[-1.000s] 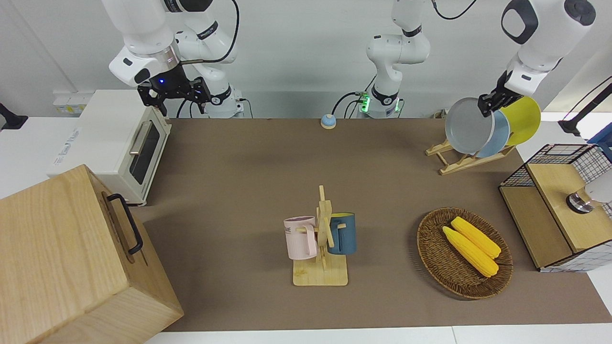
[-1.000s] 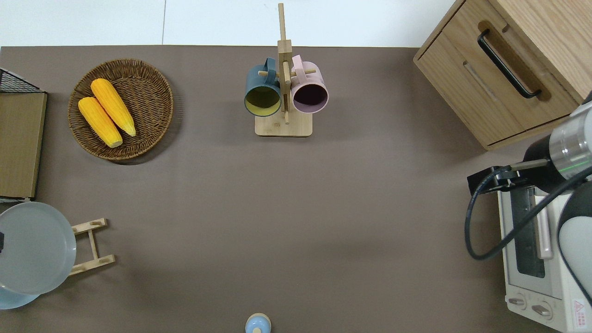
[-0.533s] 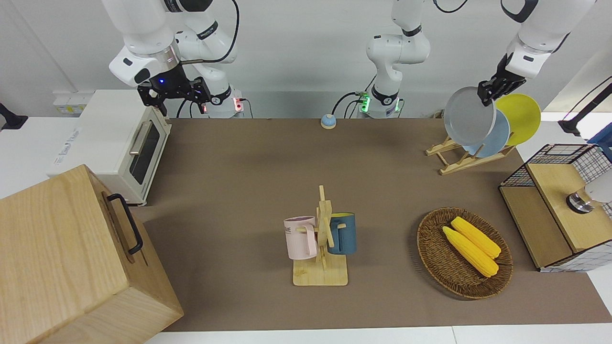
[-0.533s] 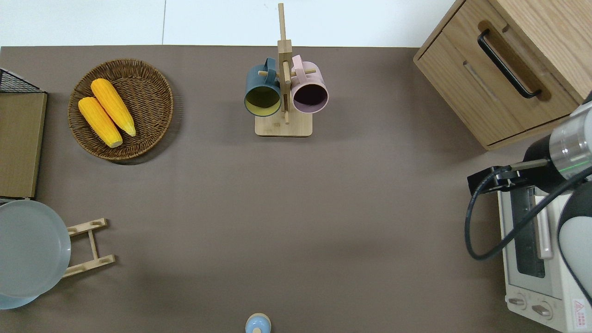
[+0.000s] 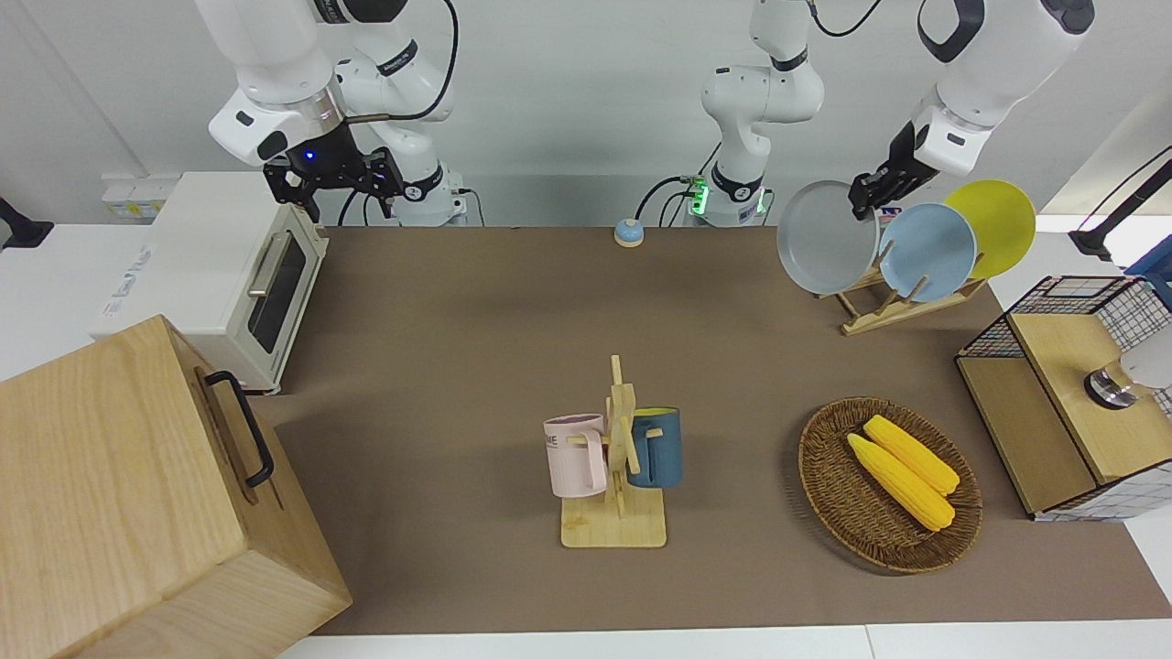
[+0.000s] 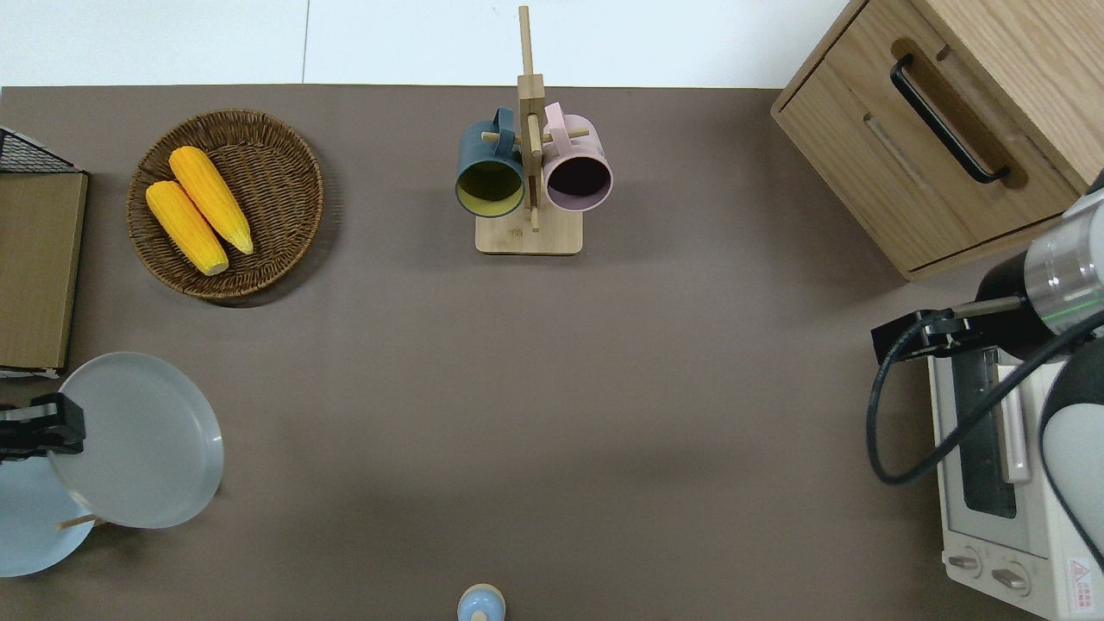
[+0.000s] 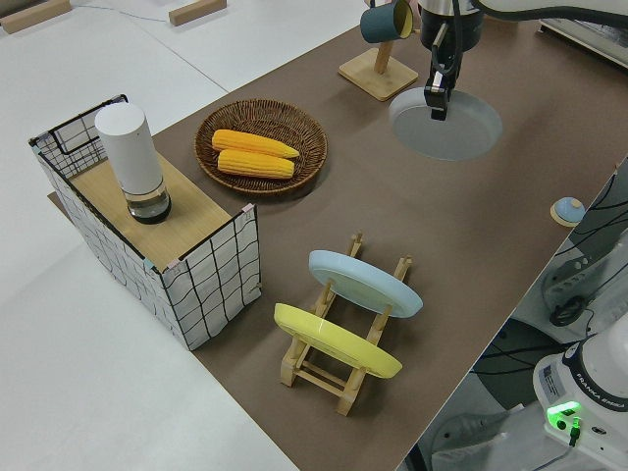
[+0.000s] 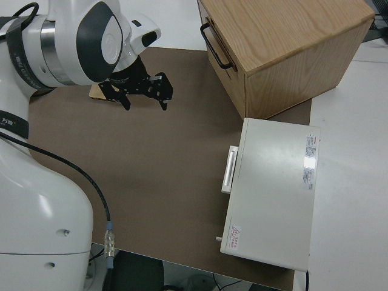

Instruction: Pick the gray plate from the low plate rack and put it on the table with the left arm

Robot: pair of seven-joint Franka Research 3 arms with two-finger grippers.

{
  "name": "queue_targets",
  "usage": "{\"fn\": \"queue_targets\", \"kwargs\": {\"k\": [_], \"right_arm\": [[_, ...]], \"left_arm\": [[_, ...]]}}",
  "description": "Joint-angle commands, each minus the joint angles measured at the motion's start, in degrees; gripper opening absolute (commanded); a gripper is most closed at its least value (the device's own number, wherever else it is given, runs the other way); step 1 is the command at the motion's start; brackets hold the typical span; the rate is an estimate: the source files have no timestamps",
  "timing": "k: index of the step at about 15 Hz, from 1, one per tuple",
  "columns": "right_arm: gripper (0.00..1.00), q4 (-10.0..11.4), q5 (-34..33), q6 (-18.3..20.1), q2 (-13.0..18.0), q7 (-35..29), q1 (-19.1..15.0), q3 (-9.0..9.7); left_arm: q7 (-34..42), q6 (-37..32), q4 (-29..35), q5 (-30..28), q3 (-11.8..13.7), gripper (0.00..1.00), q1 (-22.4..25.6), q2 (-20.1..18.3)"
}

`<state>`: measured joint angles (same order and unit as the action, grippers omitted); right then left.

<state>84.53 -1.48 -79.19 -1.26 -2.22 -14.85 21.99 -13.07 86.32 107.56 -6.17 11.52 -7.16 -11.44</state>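
While left end effector (image 6: 43, 424) grips gray plate (image 6: 138, 440) | left side view: low plate rack (image 7: 339, 353) keeps two plates

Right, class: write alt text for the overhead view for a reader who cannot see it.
The left gripper holds the gray plate by its rim, in the air over the low plate rack, where a light blue plate rests. The right arm is parked.

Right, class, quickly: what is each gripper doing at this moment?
Left gripper: shut on the gray plate, held in the air.
Right gripper: open, holding nothing, arm parked.
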Motion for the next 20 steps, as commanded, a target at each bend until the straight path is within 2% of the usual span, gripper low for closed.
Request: {"fn": "queue_targets", "kwargs": {"k": [1, 8, 13, 20], "right_arm": [[0.983, -0.41, -0.37, 0.62, 0.12, -0.68, -1.32, 1.21], [0.983, -0.33, -0.37, 0.62, 0.12, -0.68, -1.32, 1.21], [0.983, -0.41, -0.37, 0.62, 0.12, -0.68, -1.32, 1.13], [0.983, -0.41, -0.28, 0.62, 0.12, -0.68, -1.32, 1.21]], "left_arm": [[-0.21, 0.60, 2.56, -5.42, -0.09, 0.08, -0.22, 0.19], [1.20, 13.07, 11.70, -9.39, -2.29, 0.08, -1.18, 3.97], [1.12, 16.51, 13.55, -9.39, -4.05, 0.08, -1.19, 5.37], [1.12, 19.24, 14.87, -9.30, -4.31, 0.11, -1.19, 6.17]]}}
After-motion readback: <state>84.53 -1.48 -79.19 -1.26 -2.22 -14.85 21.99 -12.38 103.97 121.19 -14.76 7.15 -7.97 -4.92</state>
